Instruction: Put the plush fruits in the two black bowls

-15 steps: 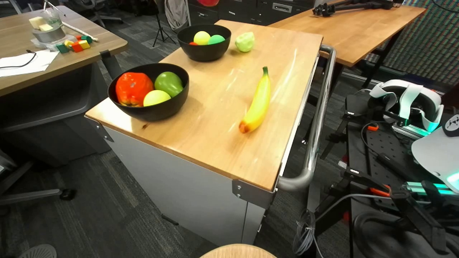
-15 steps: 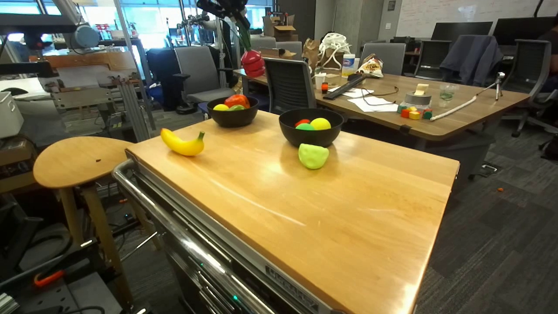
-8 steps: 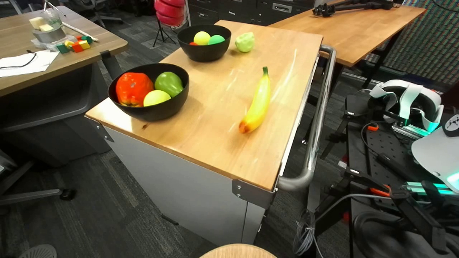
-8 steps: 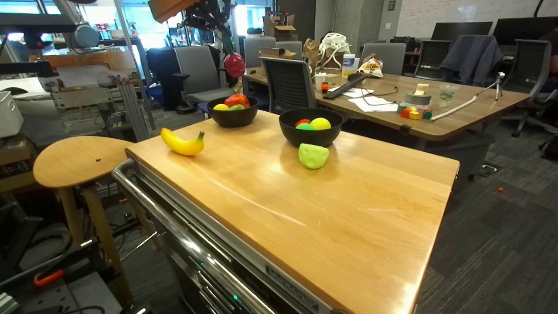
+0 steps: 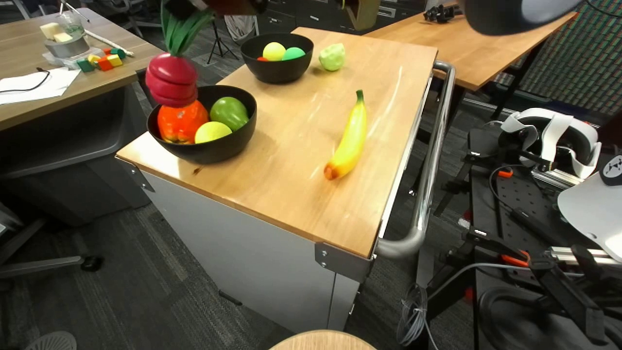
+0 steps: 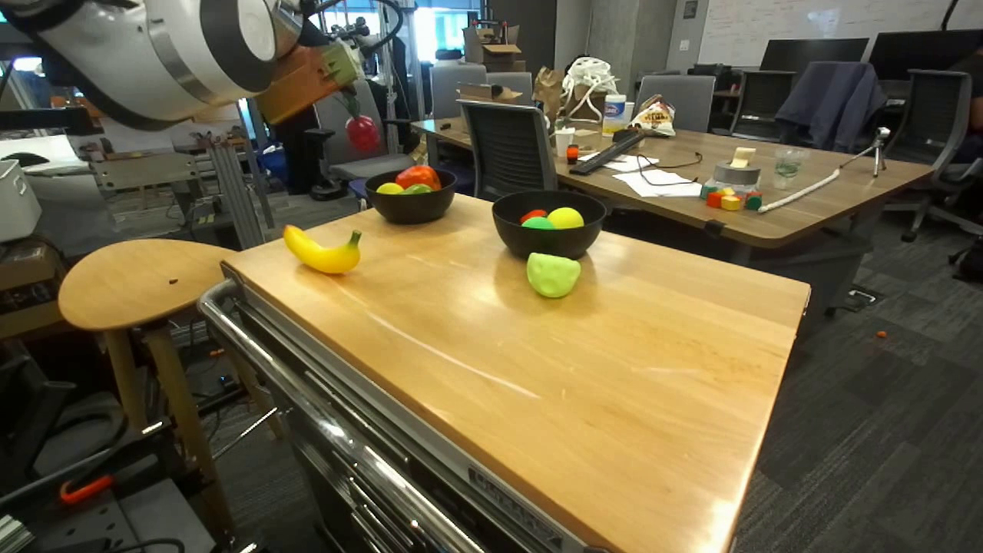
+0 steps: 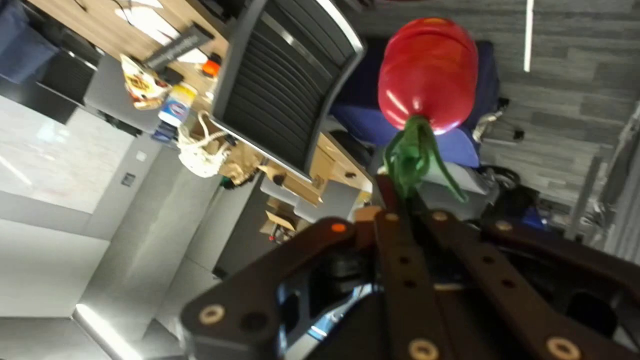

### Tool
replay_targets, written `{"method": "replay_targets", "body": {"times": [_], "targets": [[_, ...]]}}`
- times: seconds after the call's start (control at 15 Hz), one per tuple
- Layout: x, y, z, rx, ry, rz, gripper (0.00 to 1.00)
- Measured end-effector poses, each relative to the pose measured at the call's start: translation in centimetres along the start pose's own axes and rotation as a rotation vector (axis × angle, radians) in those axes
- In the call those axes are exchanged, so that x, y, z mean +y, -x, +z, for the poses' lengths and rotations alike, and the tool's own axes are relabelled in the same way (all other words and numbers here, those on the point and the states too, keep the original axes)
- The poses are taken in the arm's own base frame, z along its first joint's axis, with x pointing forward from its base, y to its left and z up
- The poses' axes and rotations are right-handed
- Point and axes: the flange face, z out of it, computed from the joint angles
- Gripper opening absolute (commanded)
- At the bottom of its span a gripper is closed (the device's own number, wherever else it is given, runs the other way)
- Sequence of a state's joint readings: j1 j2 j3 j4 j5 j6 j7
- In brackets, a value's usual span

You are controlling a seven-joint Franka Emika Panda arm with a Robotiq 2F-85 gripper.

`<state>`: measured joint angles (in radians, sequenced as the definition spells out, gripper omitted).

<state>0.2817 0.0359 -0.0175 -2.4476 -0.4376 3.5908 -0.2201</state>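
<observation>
Arm [image 6: 184, 54] moved further into view, hand [image 7: 404, 194] pinching radish [image 7: 427, 75] by leaves [image 7: 412, 150]

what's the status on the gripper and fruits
Gripper shut on the leaves of a toy radish. Radish in midair, in neither black bowl. Banana and light-green toy on wooden tabletop. Nothing obvious in the way.

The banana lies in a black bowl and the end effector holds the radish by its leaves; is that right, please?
Not quite: both exterior views show the banana on the tabletop; the end effector does hold the radish by its leaves.
</observation>
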Motion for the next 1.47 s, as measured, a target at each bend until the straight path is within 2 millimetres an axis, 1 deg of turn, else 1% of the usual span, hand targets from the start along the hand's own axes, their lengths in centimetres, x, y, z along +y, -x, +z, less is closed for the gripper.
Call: {"method": "replay_targets", "body": {"times": [0.07,0.13,0.2,0.27,0.4,0.47,0.53,0.73,0.87,1.07,1.2,1.33,1.47], "targets": [[-1.0,0.4,0.0,0.047,-0.032,-0.008,0.01],[-1.3,1.0,-0.1,0.084,-0.060,-0.014,0.01],[-1.1,1.9,-0.4,0.110,-0.079,-0.016,0.01],[-0.5,2.7,-0.8,0.128,-0.088,-0.016,0.01],[1.3,3.9,-1.7,0.151,-0.074,-0.019,0.01],[2.5,4.1,-1.8,0.153,-0.053,-0.018,0.01],[3.5,3.8,-1.7,0.158,-0.034,-0.021,0.01],[5.7,2.0,-1.1,0.167,0.011,-0.038,0.01],[7.0,1.3,-0.5,0.131,0.043,-0.039,0.01],[9.3,1.3,0.6,0.030,0.101,-0.009,0.01],[10.7,2.0,1.1,-0.051,0.132,0.010,0.01],[12.0,3.2,1.5,-0.135,0.152,0.024,0.01],[12.7,4.3,1.7,-0.200,0.158,0.027,0.01]]}}
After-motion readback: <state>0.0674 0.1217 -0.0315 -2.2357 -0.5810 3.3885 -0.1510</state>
